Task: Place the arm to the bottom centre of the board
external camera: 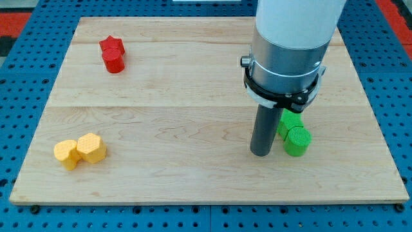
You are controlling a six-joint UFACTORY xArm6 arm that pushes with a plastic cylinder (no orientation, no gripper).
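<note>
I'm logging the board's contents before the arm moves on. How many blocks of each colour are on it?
Red: 2, the red star block and red cylinder, touching
Yellow: 2, yellow block and second yellow block, touching
Green: 2, green cylinder and green block, just right of my tip
Total: 6

Bright even light, soft short shadows, sharp focus

Just right of where I stand sit 2 green blocks (293, 133), touching each other. Far off to my left, 2 yellow blocks (80, 151) lie pressed together. Up and left of me, well apart, 2 red blocks, a star and a cylinder, stand together.
</note>
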